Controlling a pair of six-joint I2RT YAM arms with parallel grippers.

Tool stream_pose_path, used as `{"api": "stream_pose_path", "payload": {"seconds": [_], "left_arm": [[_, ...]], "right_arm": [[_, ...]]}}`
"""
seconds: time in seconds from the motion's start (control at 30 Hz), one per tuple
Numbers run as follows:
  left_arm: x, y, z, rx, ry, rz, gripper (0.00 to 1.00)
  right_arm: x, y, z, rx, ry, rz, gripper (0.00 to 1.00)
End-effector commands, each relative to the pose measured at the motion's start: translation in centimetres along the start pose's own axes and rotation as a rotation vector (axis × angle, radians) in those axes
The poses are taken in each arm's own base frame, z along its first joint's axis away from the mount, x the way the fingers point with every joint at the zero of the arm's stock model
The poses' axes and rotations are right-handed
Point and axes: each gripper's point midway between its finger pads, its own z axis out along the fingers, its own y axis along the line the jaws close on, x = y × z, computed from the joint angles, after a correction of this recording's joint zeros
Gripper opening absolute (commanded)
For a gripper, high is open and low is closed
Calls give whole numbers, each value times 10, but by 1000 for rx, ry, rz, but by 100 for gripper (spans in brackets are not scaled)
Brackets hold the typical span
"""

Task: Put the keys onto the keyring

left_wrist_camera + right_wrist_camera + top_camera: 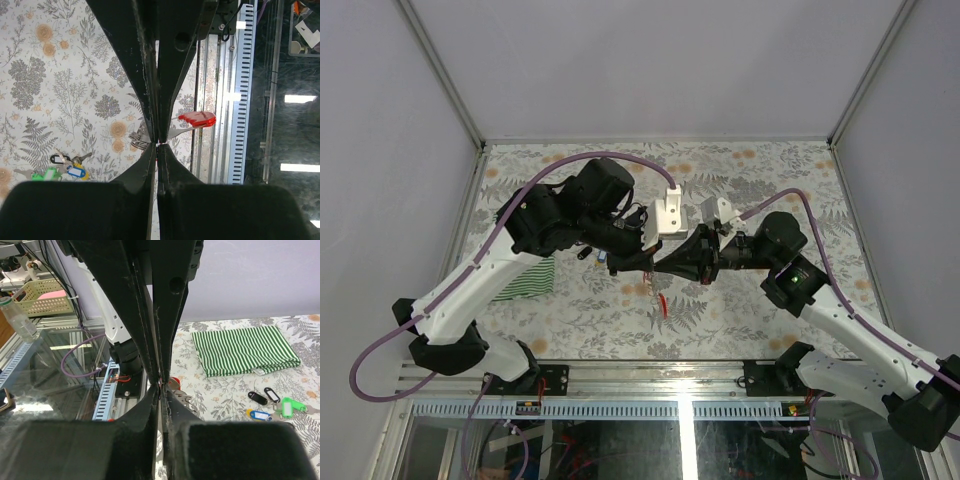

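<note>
The floral bench [770, 180] carries a folded green-striped cloth [245, 350]. Over its middle the left hand [157, 140] and right hand [160, 384] meet tip to tip, both pinched shut. The left grips a red-tagged key [197, 119]; what the right grips I cannot tell. The other keys [65, 167], tagged green, blue and black, lie bunched on the bench near the cloth.

The table [770, 170] is covered with a print of grey ferns and orange flowers. A folded green-and-white striped cloth [245, 350] lies flat on its left side. Near the cloth but apart from it lie the keys [267, 405], clustered with green, black and blue tags.
</note>
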Motion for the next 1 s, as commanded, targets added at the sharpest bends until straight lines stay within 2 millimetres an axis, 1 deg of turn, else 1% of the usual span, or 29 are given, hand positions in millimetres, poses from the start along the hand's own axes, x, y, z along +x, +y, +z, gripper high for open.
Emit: {"api": "stream_pose_path", "payload": {"seconds": [0.0, 0.07, 0.2, 0.37, 0.43, 0.57, 0.7, 0.97], "left_arm": [[-17, -1, -8, -20, -83, 57, 0], [-18, 0, -9, -30, -92, 60, 1], [-25, 0, -15, -52, -143, 87, 13], [-39, -10, -32, -81, -298, 173, 24], [-46, -15, -40, -98, -382, 213, 26], [-53, -21, -50, -134, -518, 266, 28], [-56, -25, -53, -151, -609, 307, 31], [-66, -32, -64, -161, -729, 341, 31]], "right_arm": [[-16, 4, 3, -17, -22, -55, 0], [-18, 4, 2, -12, -27, -63, 0], [-30, 7, -3, 15, -66, -99, 0], [-52, 16, -7, 10, -108, -138, 0], [-60, 20, -9, 6, -121, -151, 0], [-73, 28, -11, -14, -138, -170, 0], [-83, 37, -12, -47, -155, -186, 0], [-90, 51, -16, -104, -161, -214, 0]]}}
